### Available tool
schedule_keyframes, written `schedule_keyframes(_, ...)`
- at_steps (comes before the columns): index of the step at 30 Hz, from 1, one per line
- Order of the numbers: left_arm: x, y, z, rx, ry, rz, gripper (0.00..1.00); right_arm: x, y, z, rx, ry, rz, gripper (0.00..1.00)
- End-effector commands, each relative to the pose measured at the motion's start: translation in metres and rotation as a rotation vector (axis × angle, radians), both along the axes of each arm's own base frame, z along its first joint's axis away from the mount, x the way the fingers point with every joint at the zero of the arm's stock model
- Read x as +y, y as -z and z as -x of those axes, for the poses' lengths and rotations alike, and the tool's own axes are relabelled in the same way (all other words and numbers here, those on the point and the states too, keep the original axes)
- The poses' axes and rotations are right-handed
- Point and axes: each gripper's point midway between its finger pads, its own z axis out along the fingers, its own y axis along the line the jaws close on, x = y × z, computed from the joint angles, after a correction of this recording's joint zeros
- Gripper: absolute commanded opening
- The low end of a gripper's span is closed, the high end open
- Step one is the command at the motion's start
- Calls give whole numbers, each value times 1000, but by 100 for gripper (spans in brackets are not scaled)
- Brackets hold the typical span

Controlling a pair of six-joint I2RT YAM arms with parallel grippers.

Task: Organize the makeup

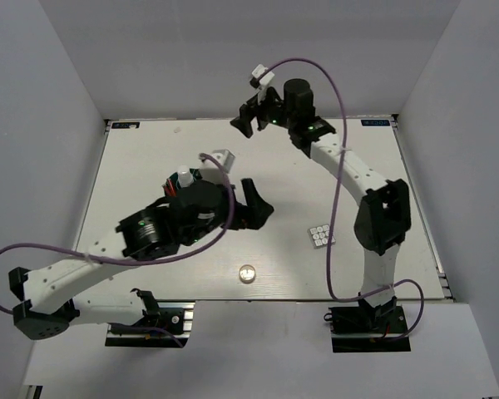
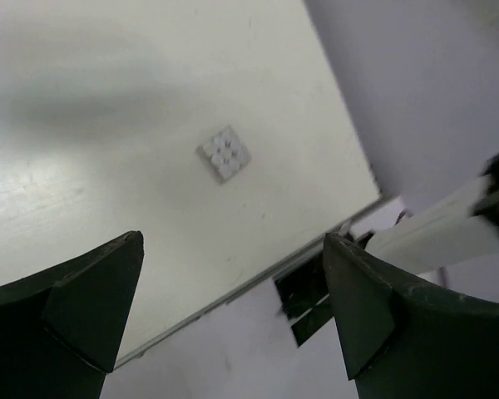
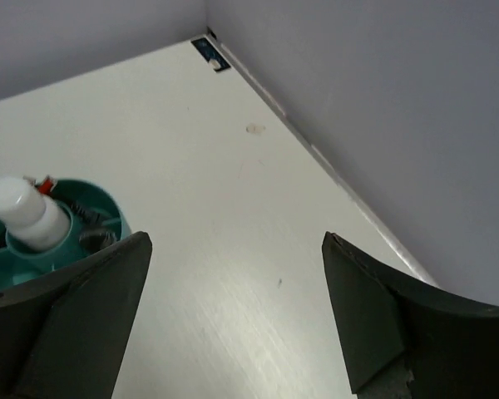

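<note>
Palette (image 1: 321,236) flat on counter (image 1: 133,166), right of centre; clear jar (image 1: 247,273) near front edge. Both light, rigid — jar probably slippery, pinch across sides; palette by opposite edges. Left fingers (image 1: 259,204) spread, empty. Right fingers (image 1: 248,116) parted, empty — white bottle (image 3: 25,214) upright in teal holder (image 3: 104,208).

Left hand (image 1: 258,208), right hand (image 1: 254,116) agape, empty.

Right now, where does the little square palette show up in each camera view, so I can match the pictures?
Top view: the palette lies on the table, right of centre, near the right arm's base.
Left wrist view: the palette sits upper centre, above the open left pincer.
Right wrist view: not in it; only the teal holder shows.
Shared landmark: the table's near edge runs just beyond the palette in the top and left wrist views.
</note>
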Motion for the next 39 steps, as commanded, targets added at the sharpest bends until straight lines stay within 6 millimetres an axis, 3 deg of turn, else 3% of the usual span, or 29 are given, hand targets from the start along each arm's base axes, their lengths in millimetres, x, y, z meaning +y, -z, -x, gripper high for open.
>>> schedule_keyframes(1,-26,50,15,90,149,-58,98,-52,33,31,146,15,202,89)
schedule_keyframes(2,-29,61,16,112,157,-83,98,-69,39,36,184,23,222,89)
schedule_keyframes(3,-30,72,16,133,157,-113,98,-84,42,54,230,23,249,89)
schedule_keyframes(4,-30,83,16,156,153,-147,98,-109,68,58,299,58,284,89)
schedule_keyframes(5,-33,101,16,188,156,-197,98,-123,62,68,292,76,293,89)
schedule_keyframes(7,-36,113,13,212,157,-221,94,-160,78,77,373,144,315,84)
schedule_keyframes(9,-45,122,7,231,160,-231,90,-186,94,91,446,205,338,72)
schedule_keyframes(10,-50,125,6,236,165,-234,85,-206,102,95,495,249,347,59)
schedule_keyframes(12,-61,129,-6,248,155,-235,79,-235,116,101,573,306,360,48)
schedule_keyframes(13,-66,131,-8,255,155,-236,70,-245,129,112,647,314,385,40)
schedule_keyframes(14,-68,141,-15,276,138,-254,65,-247,135,120,683,304,406,38)
schedule_keyframes(15,-71,137,-21,279,123,-245,61,-253,140,126,720,309,421,38)
schedule_keyframes(18,-74,145,-25,314,110,-250,55,-257,153,153,803,272,479,47)
schedule_keyframes(19,-75,147,-25,322,110,-245,55,-260,154,158,809,275,496,56)
schedule_keyframes(21,-71,155,-20,350,107,-247,59,-259,158,169,818,259,523,64)
schedule_keyframes(24,-60,158,-12,369,87,-227,68,-267,172,184,865,278,604,85)
schedule_keyframes(25,-56,159,-11,374,75,-221,69,-269,178,189,880,279,621,88)
schedule_keyframes(30,-32,151,-4,369,4,-145,71,-283,206,204,908,367,687,89)
schedule_keyframes(34,-13,142,2,356,-33,-104,71,-279,218,207,920,426,647,89)
schedule_keyframes(39,2,148,9,377,-60,-108,71,-276,236,203,953,507,651,89)
